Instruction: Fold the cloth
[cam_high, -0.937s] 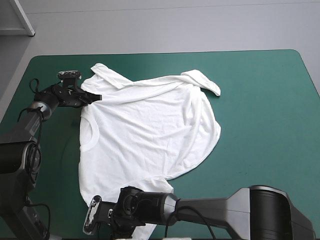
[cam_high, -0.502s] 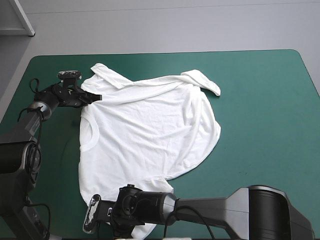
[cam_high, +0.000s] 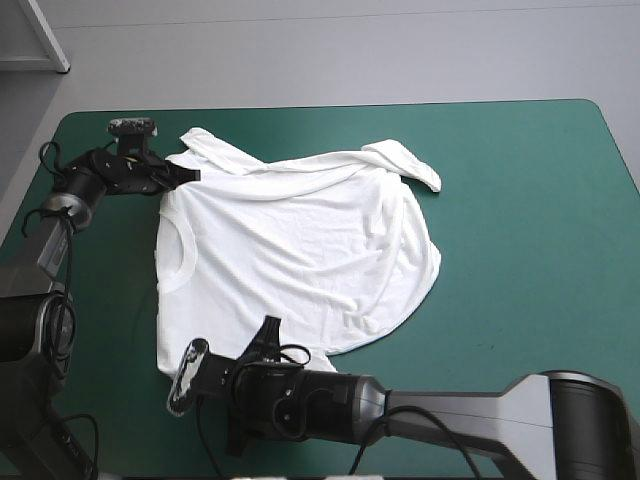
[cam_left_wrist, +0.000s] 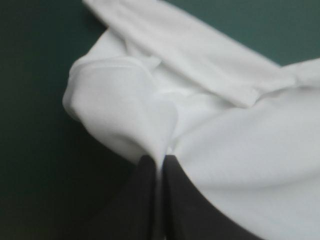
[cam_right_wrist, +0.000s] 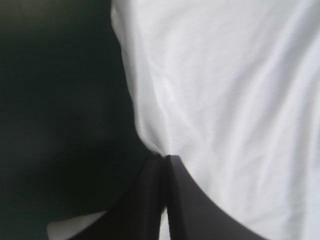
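Teal-green table (cam_high: 520, 200) fills most of the high view, and the only thing on it is the white T-shirt (cam_high: 300, 250), lying a bit left of centre with its neck hole (cam_high: 187, 255) toward the left edge and the hem toward the right. Closest to the robot, the right gripper (cam_high: 268, 338) sits at the near edge of the T-shirt, and its wrist view shows the black fingers all but closed, with a thin bit of white cloth pinched at the tips. Past that, the body of the T-shirt is spread mostly flat, just wrinkly. Farther back on the left, the left gripper (cam_high: 185, 175) has the far shoulder, fingers nearly together with a little peak of fabric squeezed between them. Beyond it the far sleeve (cam_high: 215, 148) and the far edge (cam_high: 400, 158) are flopped over on themselves. So I'd say it's early days: laid out and gripped at two spots, but no real fold yet, so basically all the folding is left.
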